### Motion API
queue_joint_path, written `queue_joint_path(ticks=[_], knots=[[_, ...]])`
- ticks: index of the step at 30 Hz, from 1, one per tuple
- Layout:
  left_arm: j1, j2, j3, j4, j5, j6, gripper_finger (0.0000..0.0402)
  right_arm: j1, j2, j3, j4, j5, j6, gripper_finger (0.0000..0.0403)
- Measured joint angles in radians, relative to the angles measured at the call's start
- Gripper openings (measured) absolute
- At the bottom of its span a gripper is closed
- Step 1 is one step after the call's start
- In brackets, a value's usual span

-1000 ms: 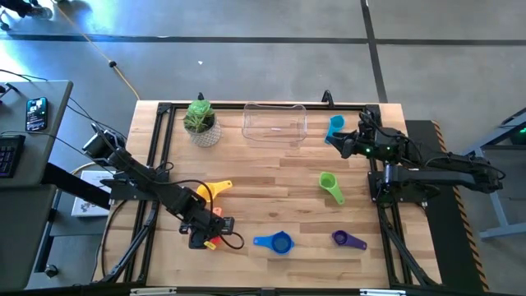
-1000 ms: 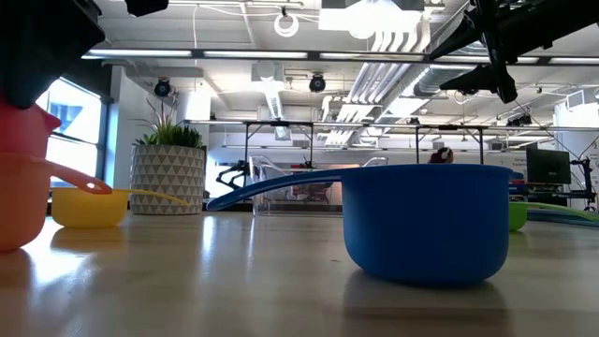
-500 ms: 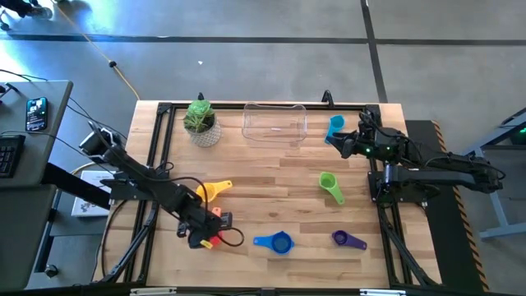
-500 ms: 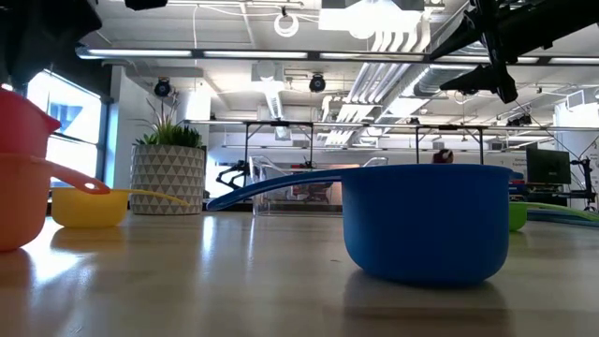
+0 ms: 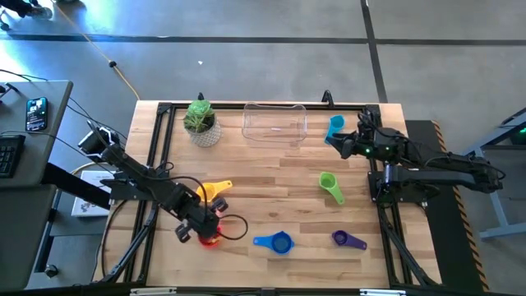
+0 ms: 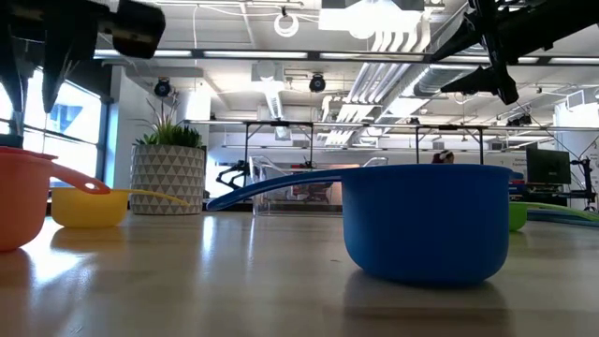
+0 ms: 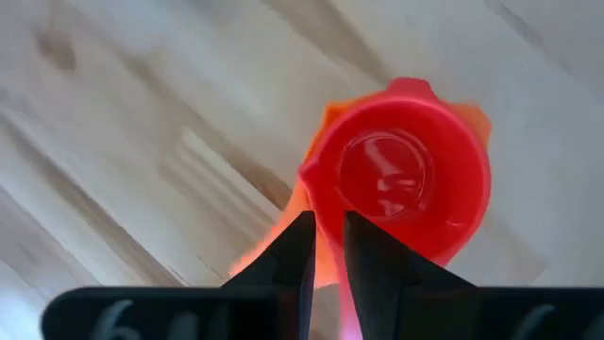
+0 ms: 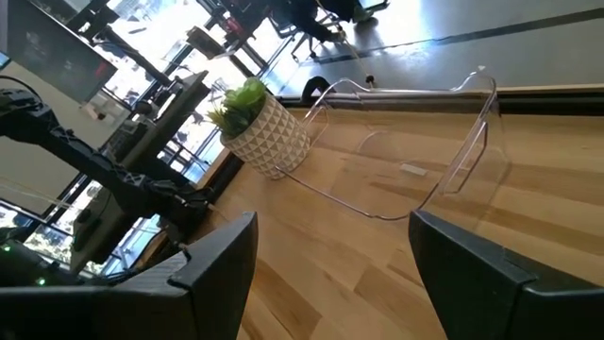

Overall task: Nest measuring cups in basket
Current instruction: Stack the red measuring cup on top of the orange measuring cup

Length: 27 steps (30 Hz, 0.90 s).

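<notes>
My left gripper (image 5: pixel 200 229) is at the table's near left, over the red measuring cup (image 7: pixel 406 175). That cup sits nested in the orange cup (image 6: pixel 19 197). The yellow cup (image 5: pixel 215 191), blue cup (image 5: pixel 277 242), purple cup (image 5: pixel 348 239) and green cup (image 5: pixel 330 186) rest on their bases on the table. The light blue cup (image 5: pixel 334 127) stands beside the clear basket (image 5: pixel 274 122) at the far edge. My right gripper (image 8: pixel 330 274) hovers open next to the light blue cup, facing the basket (image 8: pixel 415 161). My left gripper (image 7: pixel 327 227) comes from above, pointing down, with its two fingers above the handle side of the red cup (image 7: pixel 326 236), next to the rim. The handle itself shows between the fingers. The red cup sits upright inside the orange cup (image 7: pixel 260 260), which stands on the table.
A whitish pot with a green plant (image 5: pixel 201 123) stands at the far left, beside the basket. A black frame edges the table (image 5: pixel 164 148). Bare wood lies in the middle between the cups.
My left gripper has shifted slightly toward the table's far edge. The red cup it carried stood above the orange cup's rim a second ago. It has now sunk into the orange cup and no longer shows in the low view.
</notes>
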Motion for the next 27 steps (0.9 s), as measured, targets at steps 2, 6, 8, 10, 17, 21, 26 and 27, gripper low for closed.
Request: queue_joint_path(ticks=[2,6,8,10,17,21,26,27], knots=[[0.000,0.000,0.000,-0.024,0.017,-0.135,0.0051,0.000,0.006,0.000,0.000,0.000,0.000,0.0266],[0.000,0.000,0.000,-0.090,0.060,-0.421,0.0051,0.000,0.021,0.000,0.000,0.000,0.000,0.0266],[0.000,0.000,0.000,-0.123,0.084,-0.566,0.0051,0.000,0.031,0.000,0.001,0.000,0.000,0.0266],[0.000,0.000,0.000,-0.149,0.104,-0.704,0.0051,0.000,0.041,0.000,0.000,0.000,0.001,0.0266],[0.000,0.000,0.000,-0.226,0.115,-1.133,0.0051,0.000,0.066,0.000,0.002,-0.005,0.020,0.0266],[0.000,0.001,0.000,-0.270,0.114,-1.287,0.0051,0.000,0.066,0.000,0.001,-0.007,0.038,0.0266],[0.000,0.002,0.000,-0.273,0.123,-1.428,0.0051,0.000,0.067,0.000,0.002,-0.011,0.085,0.0266],[-0.001,0.006,0.000,-0.273,0.123,-1.448,0.0051,0.000,0.068,0.000,0.004,-0.025,0.093,0.0266]])
